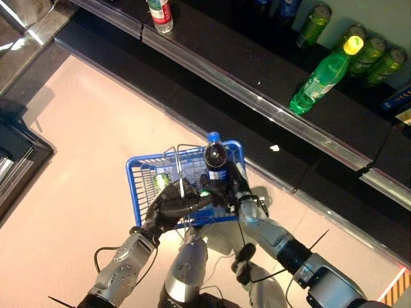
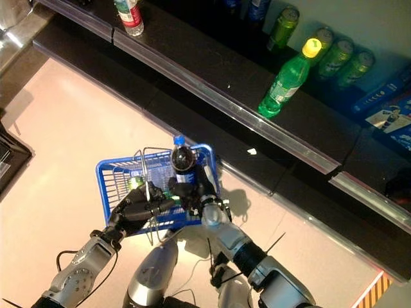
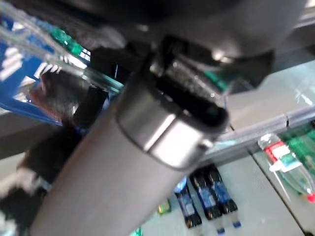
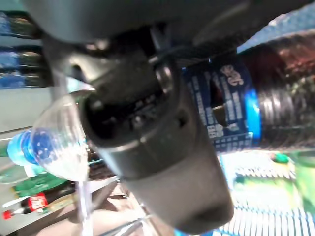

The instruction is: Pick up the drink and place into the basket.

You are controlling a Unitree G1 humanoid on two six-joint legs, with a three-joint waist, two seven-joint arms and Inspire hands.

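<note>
Over the blue basket [image 1: 138, 168], the right hand [image 1: 226, 187] grips the cola bottle [image 1: 216, 158]; the left hand [image 1: 172, 206] clasps the handle [image 1: 180, 168]. Only lowering and release remain.

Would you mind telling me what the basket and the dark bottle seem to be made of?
Basket: apparently blue plastic, with moulded lattice walls; its handles look like thin, shiny metal wire. Bottle: probably clear plastic, glossy, holding dark liquid, with a blue cap and label. The right hand grips it above the basket.
</note>
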